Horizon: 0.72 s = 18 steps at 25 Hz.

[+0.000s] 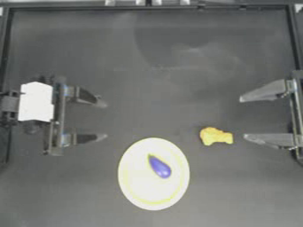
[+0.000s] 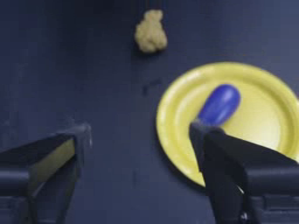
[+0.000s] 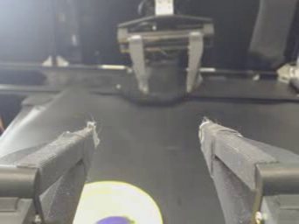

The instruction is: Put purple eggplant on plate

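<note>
Eggplant (image 1: pixel 159 167) lying on plate (image 1: pixel 135 190); both arms' jaws spread, parked apart.

1. The eggplant (image 1: pixel 159 167) is showing a glossy blue-purple.
2. The plate (image 1: pixel 137 188) is looking pale yellow-white, with a brighter yellow ring near its rim.
3. The lumpy piece (image 1: pixel 215 136) is showing yellow-orange.
4. The table (image 1: pixel 177 66) is looking dark grey.

The small glossy blue-purple teardrop eggplant (image 1: pixel 159 167) lies on the large pale round plate (image 1: pixel 135 186), near its middle, toward the side nearer my right arm. The lumpy yellow-orange toy piece (image 1: pixel 215 136) sits on the dark table (image 1: pixel 177 66), just off the plate's rim, between the plate and my right gripper (image 1: pixel 242 119). My left gripper (image 1: pixel 102 120) hangs at the opposite side, well apart from both.
</note>
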Tool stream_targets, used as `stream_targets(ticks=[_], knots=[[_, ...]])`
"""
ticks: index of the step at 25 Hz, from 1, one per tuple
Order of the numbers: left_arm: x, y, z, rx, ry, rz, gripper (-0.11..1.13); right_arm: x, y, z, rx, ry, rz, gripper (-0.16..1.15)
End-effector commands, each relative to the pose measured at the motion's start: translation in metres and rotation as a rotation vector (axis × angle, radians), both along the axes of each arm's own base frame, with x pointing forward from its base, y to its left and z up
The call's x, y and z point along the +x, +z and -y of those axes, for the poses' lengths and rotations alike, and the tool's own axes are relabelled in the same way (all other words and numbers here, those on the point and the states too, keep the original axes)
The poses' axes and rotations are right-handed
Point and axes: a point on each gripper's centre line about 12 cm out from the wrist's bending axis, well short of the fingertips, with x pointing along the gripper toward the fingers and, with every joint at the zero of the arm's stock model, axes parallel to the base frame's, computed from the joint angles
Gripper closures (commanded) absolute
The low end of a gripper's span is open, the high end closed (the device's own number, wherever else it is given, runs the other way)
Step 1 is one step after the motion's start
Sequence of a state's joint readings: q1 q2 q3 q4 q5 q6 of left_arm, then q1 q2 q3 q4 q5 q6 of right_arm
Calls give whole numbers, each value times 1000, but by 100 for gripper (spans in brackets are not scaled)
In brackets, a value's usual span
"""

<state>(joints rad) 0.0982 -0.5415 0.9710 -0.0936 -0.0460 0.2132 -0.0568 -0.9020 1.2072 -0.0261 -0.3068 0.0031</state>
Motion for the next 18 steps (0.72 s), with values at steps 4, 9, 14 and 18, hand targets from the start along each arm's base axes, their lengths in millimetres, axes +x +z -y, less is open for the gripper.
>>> stream_targets(ticks=[4, 9, 14, 18], knots=[[-25, 7, -3, -27, 40, 104, 4, 1, 5, 2, 2, -7, 15, -1], [-37, 0, -5, -29, 56, 111, 4, 1, 4, 4, 2, -18, 14, -1], [-49, -5, -7, -19, 77, 159, 4, 1, 2, 5, 2, -22, 8, -1], [-54, -8, -8, -20, 83, 176, 4, 0, 0, 6, 6, -32, 5, -1]])
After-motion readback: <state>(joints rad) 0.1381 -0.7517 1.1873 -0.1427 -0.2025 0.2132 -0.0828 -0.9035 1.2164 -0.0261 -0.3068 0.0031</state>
